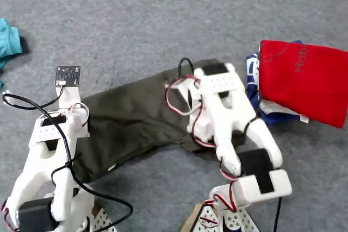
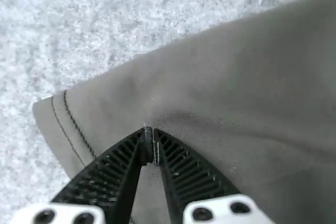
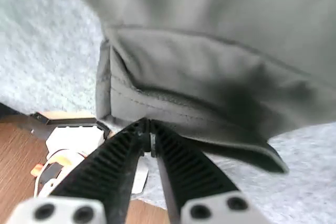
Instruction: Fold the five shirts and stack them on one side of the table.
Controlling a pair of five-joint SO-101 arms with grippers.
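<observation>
Grey carpeted table [image 1: 136, 31], wooden floor past its edge. Spread beside the folded red shirt [image 1: 304, 82]: olive shirt [image 1: 136, 118], long axis diagonal, far end pointing toward the red shirt. Pinched tight on olive fabric: left gripper [image 2: 148, 145]. Clamped on its hem: right gripper [image 3: 148, 137].

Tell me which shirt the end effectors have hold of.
The dark olive shirt, spread centrally: left end effector and right end effector pinch it. The red shirt lies folded aside, the teal shirt at the edge.
</observation>
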